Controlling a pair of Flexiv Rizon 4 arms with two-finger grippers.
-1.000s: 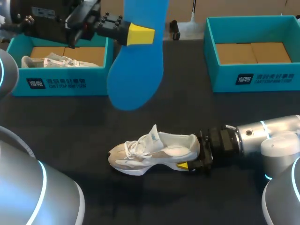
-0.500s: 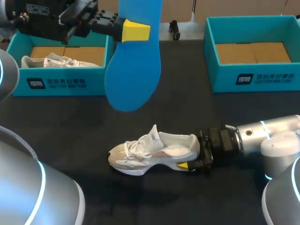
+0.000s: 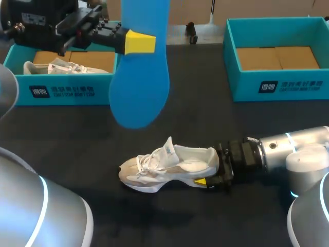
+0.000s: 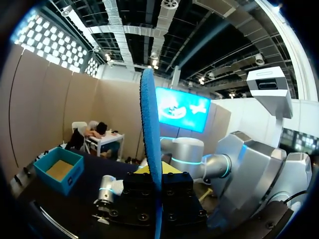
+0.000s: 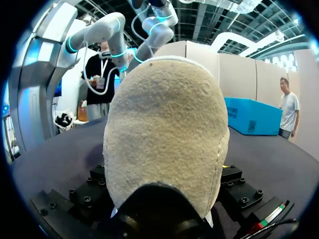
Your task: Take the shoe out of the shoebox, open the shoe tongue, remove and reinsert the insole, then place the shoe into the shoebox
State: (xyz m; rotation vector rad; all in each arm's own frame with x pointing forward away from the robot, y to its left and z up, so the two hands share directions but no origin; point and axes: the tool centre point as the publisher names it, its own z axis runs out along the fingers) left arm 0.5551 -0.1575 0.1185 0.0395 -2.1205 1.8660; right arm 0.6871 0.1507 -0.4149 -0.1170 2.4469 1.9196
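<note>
With the left gripper (image 3: 144,42) clamped on the blue insole (image 3: 139,92), hanging wide end down at the upper middle-left of the frame, bring it down toward the white shoe (image 3: 169,164) lying on the bench (image 3: 77,128) at the lower centre. Use the right gripper (image 3: 212,169), closed on the heel, to stop any sliding. Aim the wide end into the opening behind the raised tongue (image 3: 168,145) and lower slowly at a slant, to avoid folding.

**Middle blocked, right side free**

The blue insole (image 3: 141,77) hangs over the middle of the surface (image 3: 231,134); below it lies the shoe (image 3: 169,167), the right hand (image 3: 213,171) blocking its heel side; the right shoebox (image 3: 277,85) stands open and free; a second shoe (image 3: 56,67) lies in the left shoebox (image 3: 61,92).
</note>
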